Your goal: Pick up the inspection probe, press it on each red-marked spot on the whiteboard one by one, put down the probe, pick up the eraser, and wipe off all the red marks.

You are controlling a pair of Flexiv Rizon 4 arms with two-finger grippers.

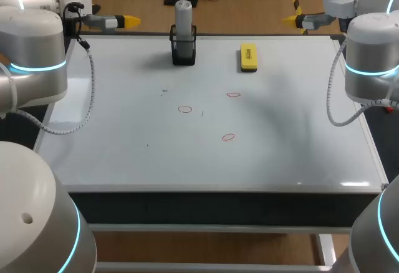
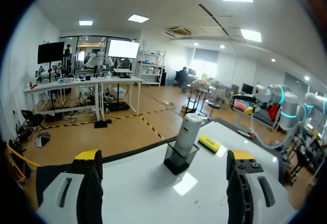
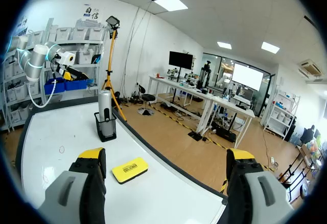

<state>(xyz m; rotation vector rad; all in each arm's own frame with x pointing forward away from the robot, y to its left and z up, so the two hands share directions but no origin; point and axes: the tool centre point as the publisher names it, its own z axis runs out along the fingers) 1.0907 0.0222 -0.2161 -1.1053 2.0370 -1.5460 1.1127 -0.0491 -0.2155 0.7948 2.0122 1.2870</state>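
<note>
A: Where's the inspection probe [image 1: 183, 14]?
B: It stands upright in its black holder [image 1: 184, 53] at the table's [image 1: 124, 154] far edge, long axis vertical. The yellow eraser [image 1: 248, 57] lies near it, towards the right arm.
A: Which arm is nearer?
B: The left, I'd judge. The left claw [image 1: 129, 20] hangs level over the far-left corner, fingers spread and empty, and the probe sits ahead of it. The right claw [image 1: 290, 19] mirrors it, spread too, but farther off.
A: And the red marks [image 1: 185, 109]?
B: Three faint rings mid-table, seemingly unwiped.

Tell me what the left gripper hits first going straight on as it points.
Probably the inspection probe upright in its black holder, nearly dead ahead of the left gripper; depth is unclear.
</note>
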